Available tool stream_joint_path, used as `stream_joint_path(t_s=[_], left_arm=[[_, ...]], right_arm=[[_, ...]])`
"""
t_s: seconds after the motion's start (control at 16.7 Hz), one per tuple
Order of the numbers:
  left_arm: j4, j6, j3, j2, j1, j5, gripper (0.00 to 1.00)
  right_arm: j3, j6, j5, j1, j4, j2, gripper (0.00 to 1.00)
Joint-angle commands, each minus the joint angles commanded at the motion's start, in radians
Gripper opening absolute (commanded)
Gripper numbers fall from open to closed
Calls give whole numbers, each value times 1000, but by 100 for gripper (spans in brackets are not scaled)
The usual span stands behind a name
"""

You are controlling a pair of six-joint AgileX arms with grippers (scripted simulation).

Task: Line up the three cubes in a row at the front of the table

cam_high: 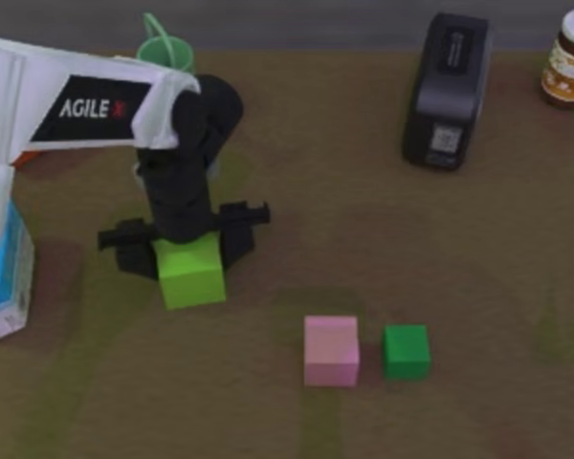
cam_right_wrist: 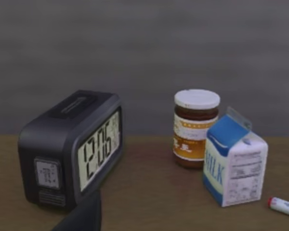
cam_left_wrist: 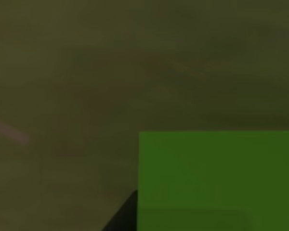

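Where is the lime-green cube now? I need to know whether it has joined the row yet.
In the top view the lime-green cube sits left of centre, at the left gripper, apart from the pink cube and small dark green cube.

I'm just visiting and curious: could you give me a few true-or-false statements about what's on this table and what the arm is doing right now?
1. The left gripper is at the lime-green cube. True.
2. The pink cube and the dark green cube are stacked. False: they sit side by side on the table, a small gap between them.
3. The lime-green cube is already in line with the other two. False: it lies farther back and to the left.
4. A digital clock, a jar and a milk carton stand at the back right. True.
5. The pink cube is the largest. False: the lime-green one is.
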Motion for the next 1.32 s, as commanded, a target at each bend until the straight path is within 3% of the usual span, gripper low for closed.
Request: stream_joint_path(t_s=[0.36, 0.72, 0.96, 1.32], left_arm=[[-23, 3, 15, -16, 3, -3, 0], [-223, 0, 123, -99, 19, -4, 0], [-236, 1, 132, -110, 21, -4, 0], [-219, -6, 19, -207, -64, -4, 0]], right_arm=[[0, 0, 0, 0, 0, 0, 100], [0, 0, 0, 0, 0, 0, 100], [0, 0, 0, 0, 0, 0, 100], [0, 0, 0, 0, 0, 0, 100]])
